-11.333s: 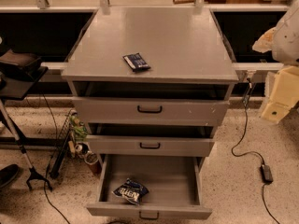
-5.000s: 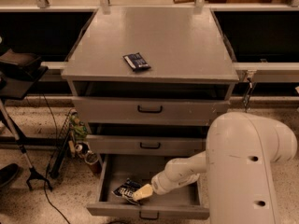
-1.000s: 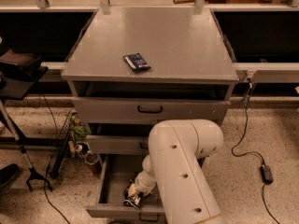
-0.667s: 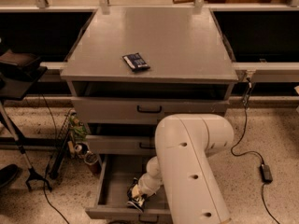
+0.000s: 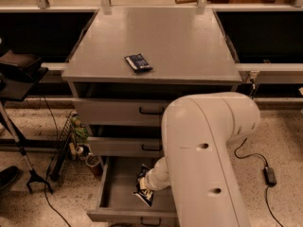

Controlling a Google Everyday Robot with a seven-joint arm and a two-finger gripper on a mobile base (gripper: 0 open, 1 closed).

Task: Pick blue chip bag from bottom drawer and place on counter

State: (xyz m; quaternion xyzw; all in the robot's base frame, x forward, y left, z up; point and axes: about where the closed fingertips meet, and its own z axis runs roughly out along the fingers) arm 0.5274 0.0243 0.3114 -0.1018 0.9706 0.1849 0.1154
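The bottom drawer (image 5: 111, 195) is pulled open below the two shallower drawers. The blue chip bag (image 5: 143, 194) is inside it, tipped up on end against my gripper (image 5: 148, 183). The gripper reaches down into the drawer from the right and is shut on the bag's upper edge. My big cream arm (image 5: 208, 155) hides the drawer's right half. The counter (image 5: 189, 41) is the cabinet's flat grey top; a small flat dark blue packet (image 5: 138, 62) lies near its front left.
Two upper drawers (image 5: 118, 111) (image 5: 120, 146) are slightly open. A black stand (image 5: 19, 74) and floor clutter with cables (image 5: 78, 143) sit to the left. A power adapter and cable (image 5: 269, 175) lie on the floor to the right. Rails run behind the counter.
My arm came in and reached into the bottom drawer. The bag, flat on the drawer floor earlier, now stands tipped up at the gripper, slightly higher and further right than a second ago.
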